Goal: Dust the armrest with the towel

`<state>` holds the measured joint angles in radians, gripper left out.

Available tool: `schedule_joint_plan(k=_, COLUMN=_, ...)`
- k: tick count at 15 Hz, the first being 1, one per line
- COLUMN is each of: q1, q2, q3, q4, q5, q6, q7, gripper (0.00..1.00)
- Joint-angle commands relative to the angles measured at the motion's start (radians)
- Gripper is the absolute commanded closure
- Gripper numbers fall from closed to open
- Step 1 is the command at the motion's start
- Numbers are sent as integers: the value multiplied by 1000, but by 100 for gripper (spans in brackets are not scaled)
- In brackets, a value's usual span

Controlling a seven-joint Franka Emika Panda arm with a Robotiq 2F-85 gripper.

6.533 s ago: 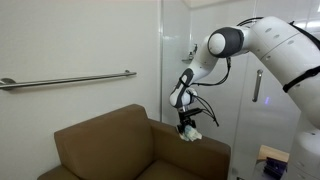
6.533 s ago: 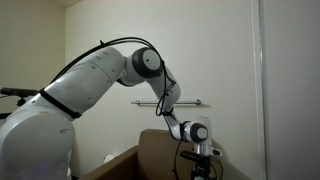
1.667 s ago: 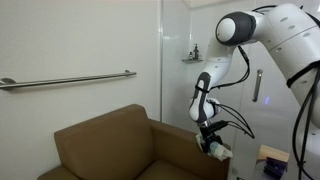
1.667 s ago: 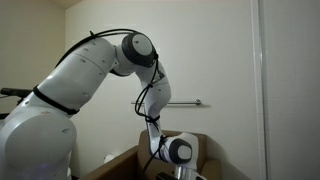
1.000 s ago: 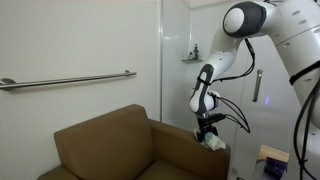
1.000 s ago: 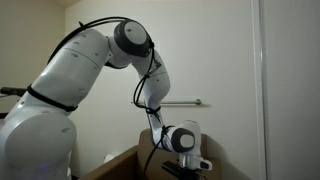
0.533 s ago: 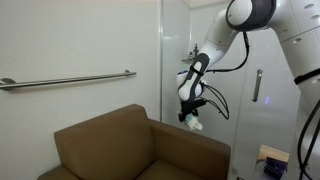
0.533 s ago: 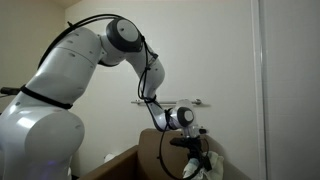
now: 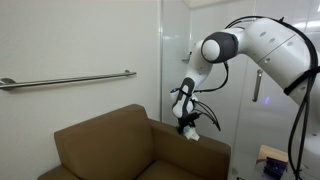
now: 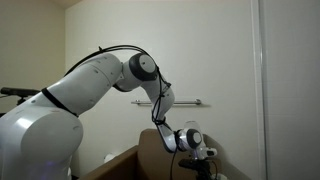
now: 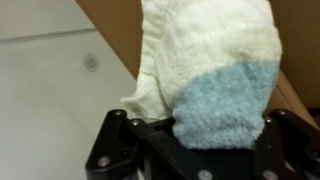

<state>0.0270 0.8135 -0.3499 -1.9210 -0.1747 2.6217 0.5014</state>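
My gripper (image 9: 187,126) is shut on a cream and pale blue towel (image 11: 215,80) and presses it onto the brown armchair's armrest (image 9: 200,148). In an exterior view the white towel (image 9: 190,133) sits bunched under the fingers near the back end of the armrest. In an exterior view the gripper (image 10: 197,158) is low at the frame's bottom, over the chair (image 10: 150,155). In the wrist view the towel fills the space between the black fingers (image 11: 190,135), with brown upholstery (image 11: 110,25) beyond it.
A brown armchair (image 9: 100,145) stands against a white wall with a metal grab bar (image 9: 70,80). A glass shower partition with a handle (image 9: 256,85) stands behind the arm. A small cardboard box (image 9: 270,157) sits at the lower right.
The gripper with the towel slid to the front end of the armrest, lifted off and swung back, and now has come down onto the armrest's back end again.
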Motion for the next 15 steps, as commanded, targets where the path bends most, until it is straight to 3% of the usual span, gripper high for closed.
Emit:
schedule_joint_plan(k=1, q1=-59, q2=57, q3=41, q4=39, q5=58, q6=-41, q7=-82, gripper=94)
schedule_joint_plan(k=7, q1=-107, q2=-114, q3=86, q4=-222, q5=104, q6=-63, q7=-192, gripper=94)
schedule_joint_plan(k=13, q1=-67, q2=-245, q3=2, q4=-483, q5=110, q6=-77, q7=-69, gripper=94)
schedule_joint_plan(k=15, q1=-83, q2=-284, q3=-24, q4=-574, q5=113, q6=-71, q7=-56, gripper=94)
